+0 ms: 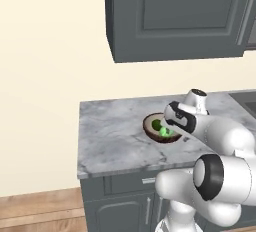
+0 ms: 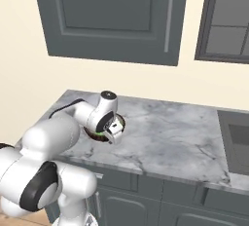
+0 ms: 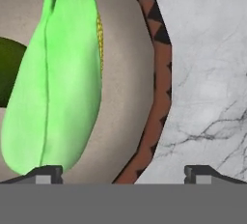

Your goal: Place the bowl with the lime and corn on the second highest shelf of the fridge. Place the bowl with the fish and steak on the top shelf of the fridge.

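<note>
Here the gripper (image 3: 123, 175) is spread wide, one fingertip (image 3: 46, 174) inside the bowl (image 1: 150, 124) and the other outside, straddling the brown rim, nothing clamped. Bowl sits on the marble counter (image 1: 110, 136) with the corn (image 3: 58, 83) beside the lime (image 3: 8, 71) inside.

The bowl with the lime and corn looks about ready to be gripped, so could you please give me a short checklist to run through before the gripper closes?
1. Gripper open: ok, the two finger tips stand wide apart.
2. Finger tips straddle the bowl's rim, one over the inside, one over the counter: ok.
3. Inner finger clear of the corn: not ok, it sits right at the cob's end.
4. Lime and corn inside the bowl: ok.
5. Bowl flat on the counter, away from the edge: ok.
6. Fingers low enough on the rim: cannot tell.
</note>
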Tool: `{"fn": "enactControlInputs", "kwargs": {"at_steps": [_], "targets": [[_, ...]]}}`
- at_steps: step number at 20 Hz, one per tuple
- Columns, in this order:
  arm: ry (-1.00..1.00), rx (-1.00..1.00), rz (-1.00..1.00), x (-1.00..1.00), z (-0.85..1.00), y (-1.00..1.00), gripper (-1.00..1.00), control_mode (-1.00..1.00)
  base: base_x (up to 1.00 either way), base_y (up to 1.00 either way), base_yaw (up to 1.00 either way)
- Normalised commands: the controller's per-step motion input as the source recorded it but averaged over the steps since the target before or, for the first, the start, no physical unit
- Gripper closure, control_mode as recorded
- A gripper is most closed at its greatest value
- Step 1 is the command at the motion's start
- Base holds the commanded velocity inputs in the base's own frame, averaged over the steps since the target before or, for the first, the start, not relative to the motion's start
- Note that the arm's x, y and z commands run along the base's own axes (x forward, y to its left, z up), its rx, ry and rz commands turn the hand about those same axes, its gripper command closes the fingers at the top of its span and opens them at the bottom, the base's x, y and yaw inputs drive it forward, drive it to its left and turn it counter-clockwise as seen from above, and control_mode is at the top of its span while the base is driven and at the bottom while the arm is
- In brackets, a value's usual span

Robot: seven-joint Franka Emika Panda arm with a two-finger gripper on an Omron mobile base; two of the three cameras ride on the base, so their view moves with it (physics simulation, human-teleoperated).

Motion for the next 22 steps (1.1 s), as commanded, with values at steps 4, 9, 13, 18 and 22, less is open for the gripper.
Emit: {"fn": "enactControlInputs", "kwargs": {"at_steps": [4, 9, 13, 18, 22], "targets": [[0.01, -0.01, 0.00, 0.05, -0.59, 0.01, 1.00, -1.00, 0.00, 0.00, 0.00], [0.00, -0.01, 0.00, 0.02, -0.39, 0.00, 1.00, -1.00, 0.00, 0.00, 0.00], [-0.05, 0.01, 0.00, -0.10, -0.20, 0.00, 1.00, -1.00, 0.00, 0.00, 0.00], [-0.12, 0.05, -0.02, -0.55, 0.00, -0.12, 1.00, -1.00, 0.00, 0.00, 0.00], [-0.03, 0.01, -0.05, -0.12, 0.00, -0.02, 1.00, -1.00, 0.00, 0.00, 0.00]]}}
